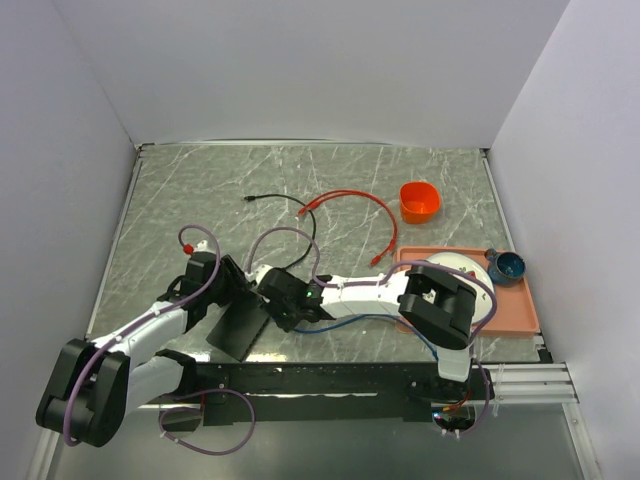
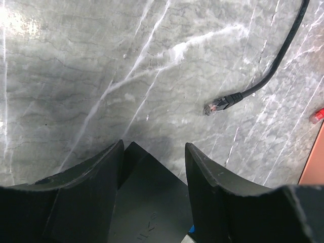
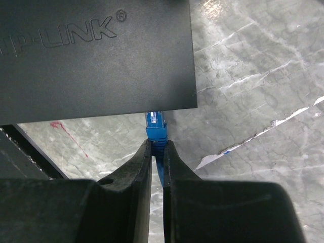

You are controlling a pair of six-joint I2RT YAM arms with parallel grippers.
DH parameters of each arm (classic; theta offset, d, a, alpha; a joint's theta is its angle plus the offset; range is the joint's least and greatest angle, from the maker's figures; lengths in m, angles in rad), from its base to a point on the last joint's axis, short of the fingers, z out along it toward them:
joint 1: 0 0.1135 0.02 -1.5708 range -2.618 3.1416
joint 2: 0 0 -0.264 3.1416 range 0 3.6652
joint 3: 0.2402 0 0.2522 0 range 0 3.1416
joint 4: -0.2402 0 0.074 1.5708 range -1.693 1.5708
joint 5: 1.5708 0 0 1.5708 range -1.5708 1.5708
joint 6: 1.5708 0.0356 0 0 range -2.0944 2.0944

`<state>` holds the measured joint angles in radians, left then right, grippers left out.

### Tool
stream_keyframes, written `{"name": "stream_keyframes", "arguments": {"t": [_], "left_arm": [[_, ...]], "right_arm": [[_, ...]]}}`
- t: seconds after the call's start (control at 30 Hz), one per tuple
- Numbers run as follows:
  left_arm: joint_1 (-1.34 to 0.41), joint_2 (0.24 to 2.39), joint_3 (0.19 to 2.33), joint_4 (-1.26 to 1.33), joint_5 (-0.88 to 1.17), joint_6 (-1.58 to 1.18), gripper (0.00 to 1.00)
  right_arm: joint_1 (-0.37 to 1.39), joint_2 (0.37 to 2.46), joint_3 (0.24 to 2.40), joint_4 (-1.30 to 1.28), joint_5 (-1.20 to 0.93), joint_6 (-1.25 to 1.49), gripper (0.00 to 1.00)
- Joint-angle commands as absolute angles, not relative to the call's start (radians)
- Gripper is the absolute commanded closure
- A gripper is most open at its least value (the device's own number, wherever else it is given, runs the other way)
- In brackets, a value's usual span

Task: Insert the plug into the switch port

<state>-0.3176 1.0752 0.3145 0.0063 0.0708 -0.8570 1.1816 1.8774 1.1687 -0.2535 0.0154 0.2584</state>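
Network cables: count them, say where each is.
3: a black cable mid-table, a red cable beside it, a blue cable in the right gripper. More may be hidden.

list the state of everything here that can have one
black switch, held in the left end effector
blue plug, pinched in the right end effector, tip at the switch's edge, seating hidden
black cable, loose on the table, unplugged
red cable, loose on the table, unplugged
orange cup, upright
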Motion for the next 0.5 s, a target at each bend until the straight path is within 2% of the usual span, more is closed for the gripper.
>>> {"name": "stream_keyframes", "arguments": {"t": [0.0,0.47], "left_arm": [[-0.351,1.092,0.259,-0.063,0.202,-0.925,0.43],[-0.359,1.104,0.222,-0.02,0.232,-0.948,0.44]], "right_arm": [[1.163,1.818,1.158,0.073,0.092,0.334,1.0],[1.118,1.821,1.141,0.163,0.132,0.37,1.0]]}}
